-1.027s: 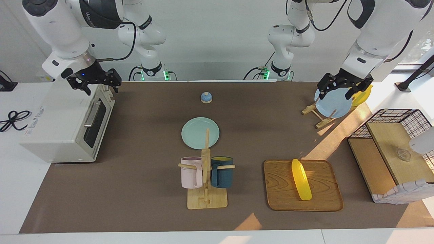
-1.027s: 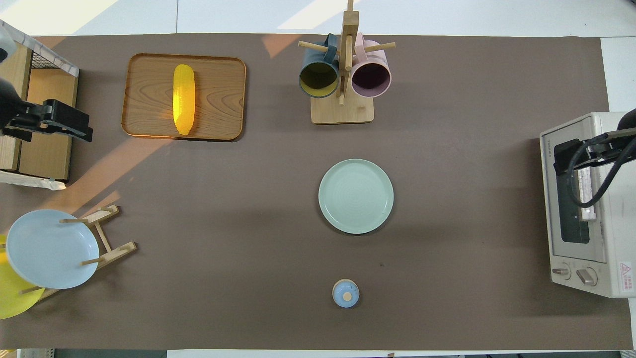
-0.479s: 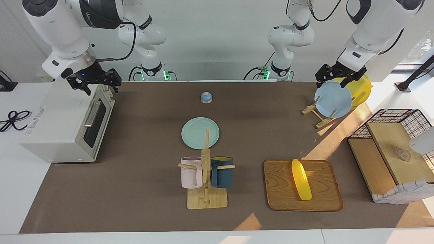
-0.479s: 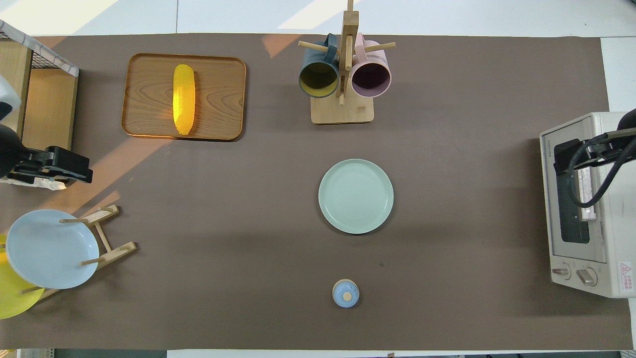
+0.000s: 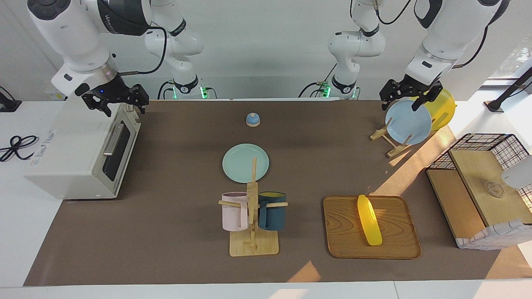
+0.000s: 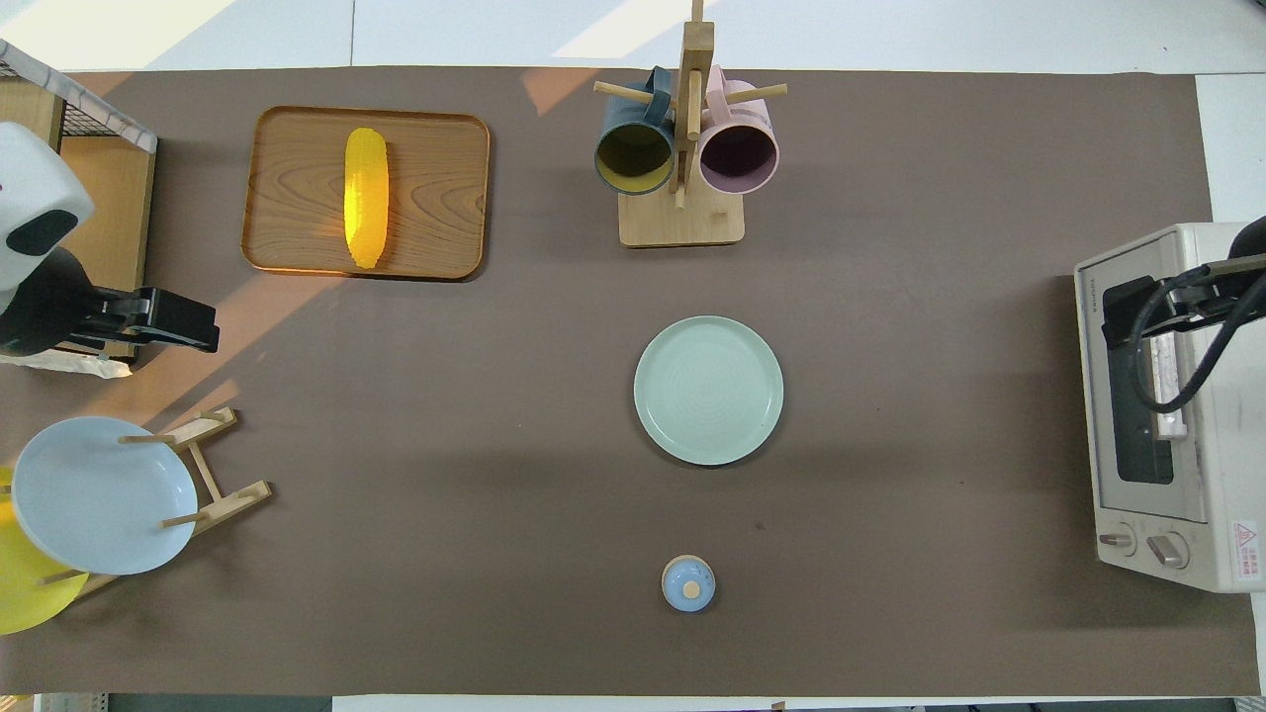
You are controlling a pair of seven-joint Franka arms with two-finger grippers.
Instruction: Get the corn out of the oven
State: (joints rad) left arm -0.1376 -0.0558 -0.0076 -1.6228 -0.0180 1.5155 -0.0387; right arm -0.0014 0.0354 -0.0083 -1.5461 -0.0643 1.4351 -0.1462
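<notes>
corn (image 5: 369,220) on tray (image 5: 345,232), out of shut oven (image 5: 79,151) | right gripper (image 5: 117,101) spread over oven top | left gripper (image 5: 407,99) spread beside plates (image 5: 409,123), tabletop 1 o'clock | risk: left gripper dropping could clip plates

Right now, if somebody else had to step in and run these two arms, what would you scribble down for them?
Left gripper: open, empty, up in the air beside the blue plate on its wooden stand.
Right gripper: open, empty, over the top front edge of the oven.
Oven: door shut, at the right arm's end of the table.
Corn: lying on the wooden tray, toward the left arm's end, well away from the oven.
Done: corn is out of the oven and set down; nothing is held.
Left: seemingly nothing but bringing both arms back to rest.
</notes>
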